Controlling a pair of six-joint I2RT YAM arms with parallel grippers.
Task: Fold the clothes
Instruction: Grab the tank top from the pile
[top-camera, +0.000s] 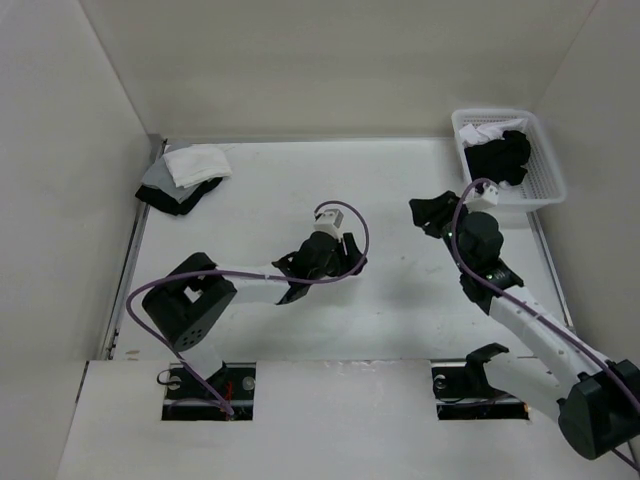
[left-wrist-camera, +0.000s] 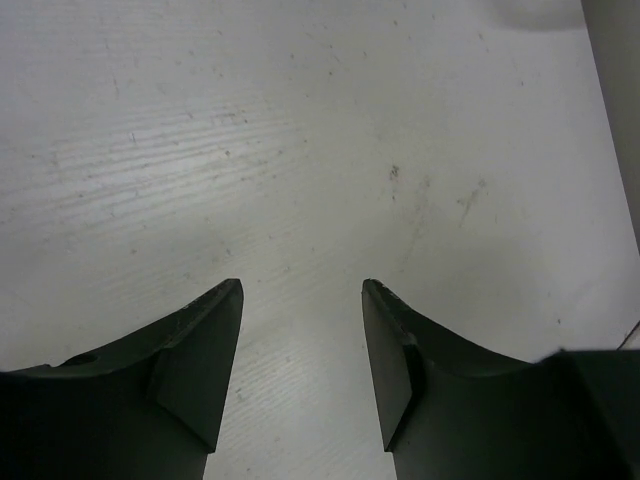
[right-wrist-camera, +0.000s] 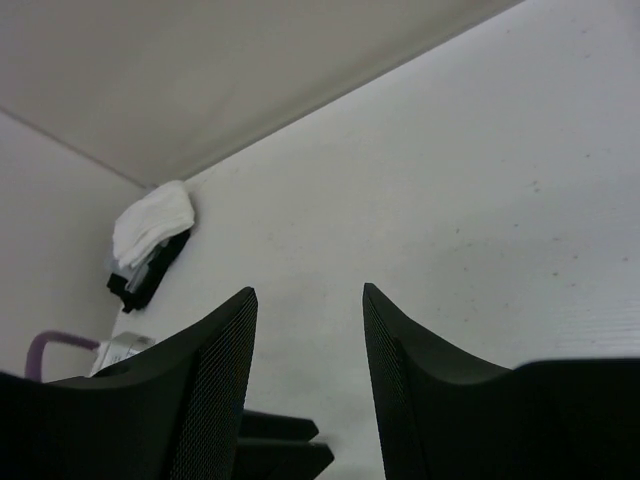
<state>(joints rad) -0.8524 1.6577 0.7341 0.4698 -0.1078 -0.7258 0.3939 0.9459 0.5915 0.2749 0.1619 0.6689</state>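
Observation:
The clothes, a crumpled black shirt (top-camera: 503, 157), lie in the white basket (top-camera: 548, 180) at the back right, partly over a wrinkly white garment (top-camera: 483, 132). My right gripper (top-camera: 425, 215) hovers open just left of the basket, apart from the shirt; in the right wrist view its jaws (right-wrist-camera: 308, 290) stand wide over bare table, facing left. My left gripper (top-camera: 322, 270) is at the middle of the table, open and empty; the left wrist view shows only white tabletop between its fingers (left-wrist-camera: 302, 285).
A folded stack of white, grey and black cloths (top-camera: 184, 176) sits at the back left corner, also visible in the right wrist view (right-wrist-camera: 150, 240). White walls enclose the table on three sides. Purple cables (top-camera: 345, 215) loop off both arms.

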